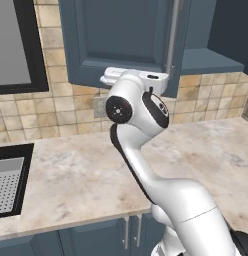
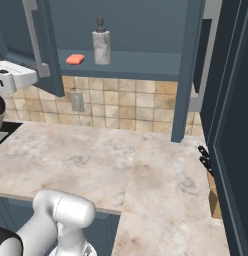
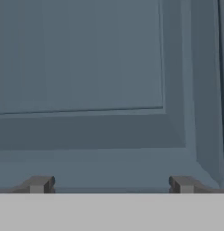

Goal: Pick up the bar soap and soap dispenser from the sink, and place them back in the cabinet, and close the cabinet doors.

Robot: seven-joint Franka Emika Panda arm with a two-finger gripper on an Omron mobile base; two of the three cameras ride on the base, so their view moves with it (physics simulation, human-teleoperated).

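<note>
The cabinet (image 2: 141, 62) stands open. On its blue shelf rest the salmon bar soap (image 2: 75, 59) and, right of it, the white-grey soap dispenser (image 2: 101, 42), upright. The left cabinet door (image 1: 121, 35) hangs open over the counter with its silver handle (image 1: 172, 35). The right cabinet door (image 2: 188, 70) is swung out, edge-on. My gripper (image 3: 110, 185) is open with nothing between its fingertips (image 3: 39, 185). It faces the left door's panel (image 3: 86, 67) from very close. My white hand (image 1: 133, 79) sits at that door's lower edge. The black sink (image 1: 16, 147) lies at the far left.
A grey perforated tray (image 1: 8, 185) lies in the sink. A black-framed window (image 1: 16, 45) is above it. An outlet (image 2: 77, 101) sits on the tiled wall. A knife block (image 2: 210, 175) stands at the counter's right end beside a tall dark panel (image 2: 236, 125).
</note>
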